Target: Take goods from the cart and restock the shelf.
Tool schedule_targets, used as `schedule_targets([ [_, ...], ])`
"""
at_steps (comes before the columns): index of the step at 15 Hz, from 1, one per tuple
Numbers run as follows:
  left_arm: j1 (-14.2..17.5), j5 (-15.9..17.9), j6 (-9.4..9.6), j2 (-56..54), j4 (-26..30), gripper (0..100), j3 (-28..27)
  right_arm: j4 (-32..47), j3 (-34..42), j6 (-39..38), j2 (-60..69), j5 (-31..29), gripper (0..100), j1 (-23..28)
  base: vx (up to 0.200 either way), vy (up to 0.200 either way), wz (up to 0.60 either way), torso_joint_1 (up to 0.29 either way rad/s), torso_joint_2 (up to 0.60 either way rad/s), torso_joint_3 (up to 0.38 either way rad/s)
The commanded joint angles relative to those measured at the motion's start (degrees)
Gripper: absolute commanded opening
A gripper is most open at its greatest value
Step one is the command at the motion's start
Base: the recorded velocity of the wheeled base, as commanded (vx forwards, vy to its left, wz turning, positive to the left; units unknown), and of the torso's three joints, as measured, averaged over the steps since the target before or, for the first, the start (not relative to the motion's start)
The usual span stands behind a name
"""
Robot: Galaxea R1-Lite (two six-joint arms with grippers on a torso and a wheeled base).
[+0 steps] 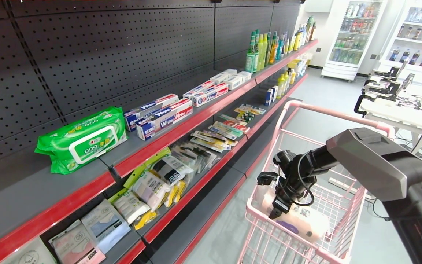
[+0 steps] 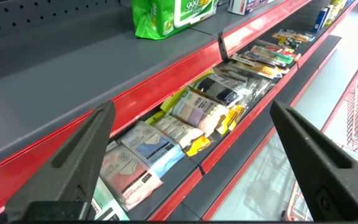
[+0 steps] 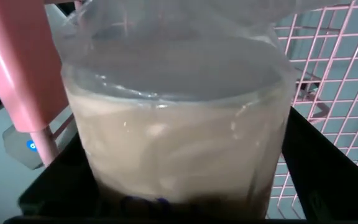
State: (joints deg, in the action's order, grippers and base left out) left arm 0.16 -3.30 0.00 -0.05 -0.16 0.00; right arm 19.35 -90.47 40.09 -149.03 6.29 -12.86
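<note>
Shelf [image 1: 31, 198], left end of the top tier: green plastic pack of wet wipes [image 1: 82, 139] lying flat near the front edge. Just beside it are white, red and blue toothpaste boxes [image 1: 163, 117] in a row along the same tier. On the tier below, flat clear-wrapped packets [image 1: 152, 187] are stacked against the red front lip.

Left gripper [image 2: 191, 104]: released, jaws spread wide, nothing between them, facing the shelf's front edge.

Pink wire cart [image 1: 335, 115] stands beside the shelf. The task item, a clear-wrapped pack of pale paper rolls [image 1: 302, 222], is at the cart's near corner on the shelf side, about rim height.

Right gripper [image 1: 275, 214]: reaches down into that corner and is just starting to close around the roll pack. The wrap fills the gap between the jaws.
</note>
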Motion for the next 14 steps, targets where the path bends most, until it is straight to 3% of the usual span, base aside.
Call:
schedule_targets([
  [1, 0.02, -0.04, 0.0, 0.05, -0.02, 100, 0.0, -0.1, 0.2, -0.19, -0.21, 0.13, 0, 0.03, 0.0, 0.0, 0.0, 0.0, 0.0, 0.0],
  [8, 0.02, -0.04, 0.0, 0.05, -0.02, 100, 0.0, -0.27, 1.78, -3.88, 6.03, -0.58, 0, 0.2, 0.0, 0.0, 0.0, 0.0, 0.0, 0.0],
  [11, 0.02, -0.04, 0.0, 0.05, -0.02, 100, 0.0, -0.36, 3.72, -9.6, 13.5, -5.68, 0, 0.82, 0.0, 0.0, 0.0, 0.0, 0.0, 0.0],
  [14, 0.02, -0.04, 0.0, 0.05, -0.02, 100, 0.0, -0.45, 8.64, -10.21, 20.89, -8.31, 0, 2.23, 0.0, 0.0, 0.0, 0.0, 0.0, 0.0],
])
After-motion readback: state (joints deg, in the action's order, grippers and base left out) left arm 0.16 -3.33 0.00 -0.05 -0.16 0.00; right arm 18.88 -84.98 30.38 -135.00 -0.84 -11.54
